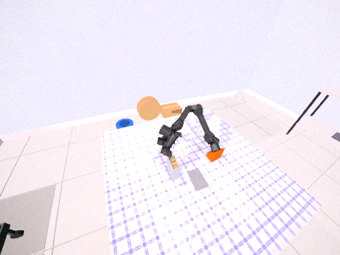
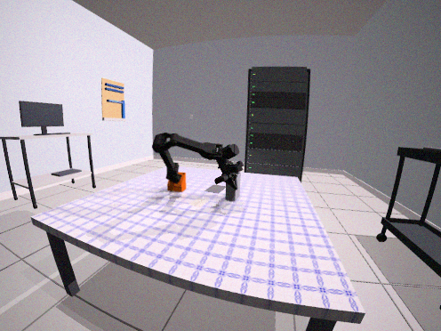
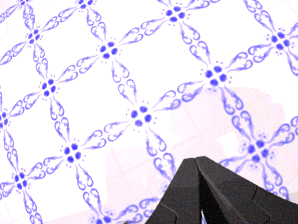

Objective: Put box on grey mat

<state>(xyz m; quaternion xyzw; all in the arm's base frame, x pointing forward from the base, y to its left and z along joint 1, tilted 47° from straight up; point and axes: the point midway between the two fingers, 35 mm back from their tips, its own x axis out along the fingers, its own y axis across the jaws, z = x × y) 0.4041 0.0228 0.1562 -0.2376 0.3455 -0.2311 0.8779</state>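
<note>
Judging by the top view, the closed, empty black gripper [image 1: 168,155] [image 2: 233,186] [image 3: 194,167] is placed beside the pale grey upright bin [image 1: 174,173] [image 2: 230,193], where three tan-topped boxes [image 1: 174,162] are held in a row leading away from the fingers

Your arm [image 1: 196,109] [image 2: 191,144]: one, black, six-jointed, bent in a high arch, its elbow the topmost point. Your upper arm: rising steeply from the base. Your forearm: sloping down from the elbow toward the wrist. Your wrist [image 1: 171,134] [image 2: 228,153]: well out from the base, lower than the elbow, with the hand angled downward beneath it. Your hand [image 1: 170,156] [image 3: 194,167]: one, parallel-jawed, closed, nothing between the fingers. Your fingers: two, dark, wedge-shaped, tips together at the lower edge of the wrist view, a narrow dark gap showing behind the tips.
</note>
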